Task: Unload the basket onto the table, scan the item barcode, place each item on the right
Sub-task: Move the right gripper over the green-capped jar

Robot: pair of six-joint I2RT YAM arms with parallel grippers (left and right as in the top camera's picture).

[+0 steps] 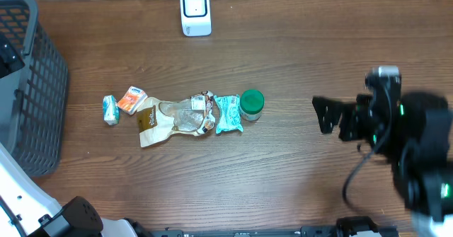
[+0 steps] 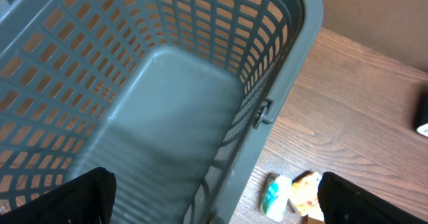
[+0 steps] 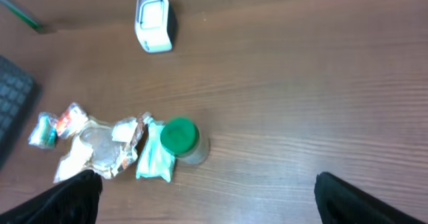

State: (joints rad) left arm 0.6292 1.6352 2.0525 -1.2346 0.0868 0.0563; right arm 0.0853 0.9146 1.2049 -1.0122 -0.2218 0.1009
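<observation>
One green-lidded jar (image 1: 251, 103) nearest right hand (image 1: 320, 114), well apart; jaws wide.

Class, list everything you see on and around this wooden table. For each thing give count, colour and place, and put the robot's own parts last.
white box-shaped barcode scanner: one, white, far edge, centre
grey plastic mesh basket: one, grey, left end
green-lidded clear jar: one, green lid, right end of the item row
pale teal sachet: one, teal, against the jar's left side
crumpled clear and tan bag: one, mid-row
small orange and white packet: one, left of the bag
small teal and white packet: one, row's left end
brown wooden table: one, brown, under everything
left gripper: one, black, open, above the basket
right gripper: one, black, open, right of the jar, apart
</observation>
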